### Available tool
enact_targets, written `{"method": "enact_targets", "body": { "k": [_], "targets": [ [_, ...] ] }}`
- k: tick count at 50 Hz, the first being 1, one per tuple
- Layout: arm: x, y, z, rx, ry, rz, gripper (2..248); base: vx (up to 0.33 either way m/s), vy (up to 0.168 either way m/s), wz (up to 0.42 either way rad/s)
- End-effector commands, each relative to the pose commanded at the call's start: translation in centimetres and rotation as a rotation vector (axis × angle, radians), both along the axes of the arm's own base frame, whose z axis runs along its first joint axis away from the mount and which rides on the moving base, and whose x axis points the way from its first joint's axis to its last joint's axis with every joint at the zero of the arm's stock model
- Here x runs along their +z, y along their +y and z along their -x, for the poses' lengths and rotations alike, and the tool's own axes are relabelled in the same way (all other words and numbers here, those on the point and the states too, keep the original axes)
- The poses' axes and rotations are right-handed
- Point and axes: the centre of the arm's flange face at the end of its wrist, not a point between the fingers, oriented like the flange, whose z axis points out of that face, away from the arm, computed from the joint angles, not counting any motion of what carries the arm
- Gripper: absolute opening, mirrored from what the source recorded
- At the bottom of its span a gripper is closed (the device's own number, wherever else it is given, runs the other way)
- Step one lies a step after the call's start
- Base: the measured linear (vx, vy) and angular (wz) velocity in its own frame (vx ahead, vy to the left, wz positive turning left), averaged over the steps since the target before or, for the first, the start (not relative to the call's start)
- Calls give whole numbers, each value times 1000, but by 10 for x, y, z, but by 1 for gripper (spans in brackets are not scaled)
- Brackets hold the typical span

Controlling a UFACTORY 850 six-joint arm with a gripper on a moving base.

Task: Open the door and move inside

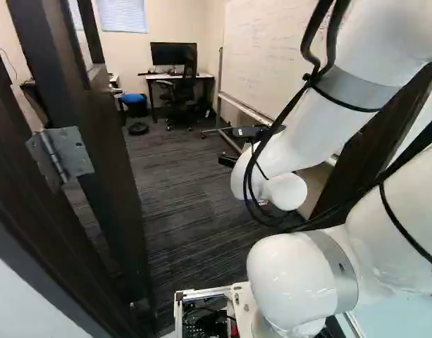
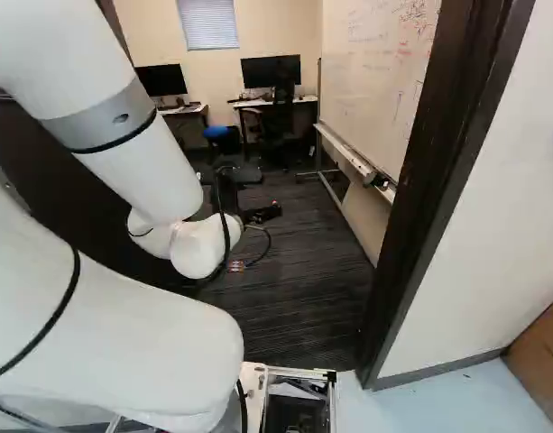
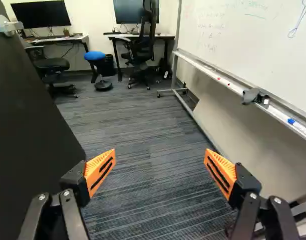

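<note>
White arm (image 1: 300,141) reaches bent into the doorway (image 2: 429,180), pincer (image 2: 262,214) spread wide and empty.

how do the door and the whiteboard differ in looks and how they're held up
The door is dark and plain, while the whiteboard is white with writing on it.
The door hangs on a metal hinge; the whiteboard is on a metal stand with casters.
The door has a handle, whereas the whiteboard has a long tray below it.
Both stand upright, on opposite sides of the carpet.
</note>
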Motion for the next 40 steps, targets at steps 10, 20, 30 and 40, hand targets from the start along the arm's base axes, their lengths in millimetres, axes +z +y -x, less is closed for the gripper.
{"method": "enact_targets", "body": {
  "k": [10,20,30,40],
  "targets": [
    [0,0,0,0,0,0,247,147,-22,79],
    [0,0,0,0,0,0,247,147,24,124],
    [0,0,0,0,0,0,247,156,28,134],
    [0,0,0,0,0,0,247,163,32,142]
  ]
}}
